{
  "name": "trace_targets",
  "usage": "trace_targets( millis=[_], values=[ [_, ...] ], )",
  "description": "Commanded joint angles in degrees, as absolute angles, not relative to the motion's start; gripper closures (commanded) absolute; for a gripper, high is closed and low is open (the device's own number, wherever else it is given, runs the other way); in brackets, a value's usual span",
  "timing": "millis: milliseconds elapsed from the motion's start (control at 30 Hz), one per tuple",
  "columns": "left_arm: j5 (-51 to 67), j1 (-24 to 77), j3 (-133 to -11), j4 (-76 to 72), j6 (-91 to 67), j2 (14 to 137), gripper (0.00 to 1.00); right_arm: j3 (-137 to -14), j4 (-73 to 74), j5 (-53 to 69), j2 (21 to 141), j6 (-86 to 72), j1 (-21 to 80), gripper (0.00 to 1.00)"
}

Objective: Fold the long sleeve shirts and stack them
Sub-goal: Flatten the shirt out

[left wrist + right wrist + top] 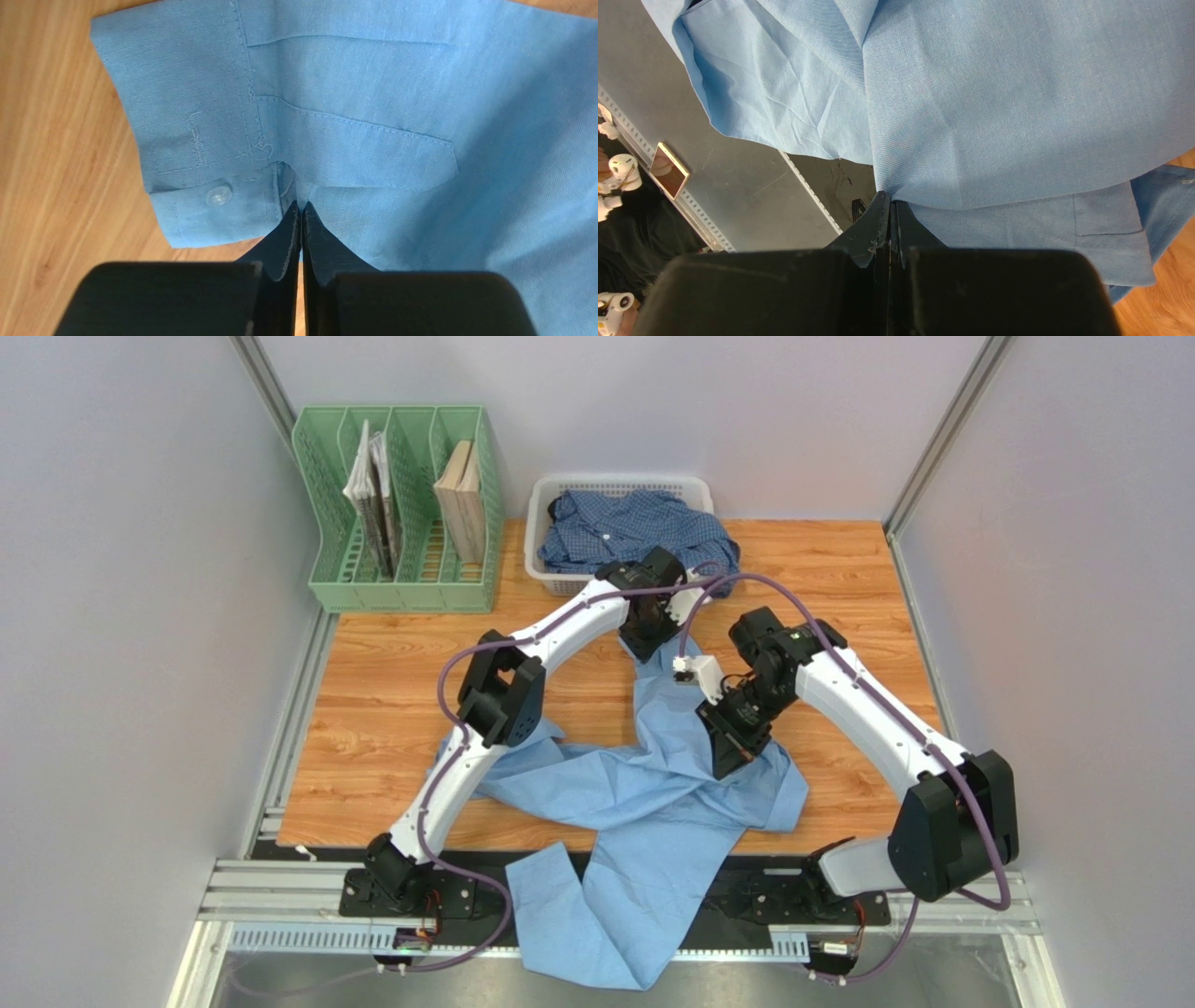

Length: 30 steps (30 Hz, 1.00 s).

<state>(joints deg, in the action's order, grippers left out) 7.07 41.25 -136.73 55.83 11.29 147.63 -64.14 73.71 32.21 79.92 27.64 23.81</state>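
Observation:
A light sky-blue shirt (659, 798) lies spread across the wooden table, and its lower part hangs over the near edge. A darker checked shirt (631, 525) is bunched in the white basket (539, 546) at the back. My left gripper (650, 647) is at the far sleeve end, just in front of the basket. In the left wrist view it (302, 207) is shut on the cloth at the slit beside the buttoned cuff (196, 140). My right gripper (730, 753) is over the shirt's middle. In the right wrist view it (891, 199) is shut on a peak of the shirt (990, 105).
A green file rack (400, 581) holding books stands at the back left, beside the basket. Grey walls close in both sides. A metal rail (281, 896) runs along the near table edge between the arm bases.

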Motion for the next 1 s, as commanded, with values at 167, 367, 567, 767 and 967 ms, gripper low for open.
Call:
trace_targets(
  millis=[167,367,567,767,967],
  values=[
    [12.56,36.5,-134.11,58.62,11.34,134.75,1.0,-65.66,71.9,31.56,76.82,26.55,23.12,1.0],
    [28.46,27.44,-131.68,56.43,10.63,117.8,1.0,-69.16,65.14,30.67,83.38,23.12,18.9,1.0],
    [48.5,30.4,-115.44,58.52,19.56,95.48,1.0,-87.5,60.73,32.42,97.09,15.04,11.87,1.0],
    [39.23,50.08,-97.94,70.73,35.14,82.53,1.0,-96.06,59.24,36.99,100.11,10.29,5.9,1.0],
    [33.51,36.06,-86.86,69.19,36.04,74.63,0.33,-94.49,58.54,40.33,94.23,11.51,2.12,1.0]
  ],
)
